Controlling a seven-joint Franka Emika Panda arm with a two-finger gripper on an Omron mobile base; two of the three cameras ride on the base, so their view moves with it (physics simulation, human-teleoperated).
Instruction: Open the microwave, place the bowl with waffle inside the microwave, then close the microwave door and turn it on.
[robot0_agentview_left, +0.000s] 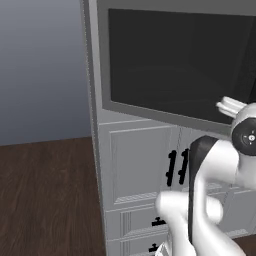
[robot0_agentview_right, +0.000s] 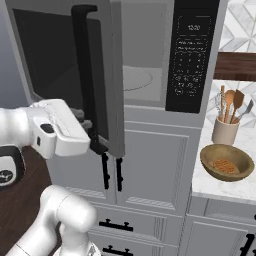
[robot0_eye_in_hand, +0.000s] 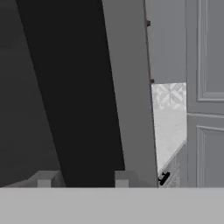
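Right base view: hand (robot0_agentview_right: 89, 131) at door handle (robot0_agentview_right: 86, 75).

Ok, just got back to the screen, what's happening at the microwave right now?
The arm's end effector is at the lower end of the long black handle of the microwave door, which is swung partly open so the grey cavity of the microwave shows. Whether the end effector is actually gripping the bar is unclear. The bowl with the waffle sits on the counter to the right, not yet moved.
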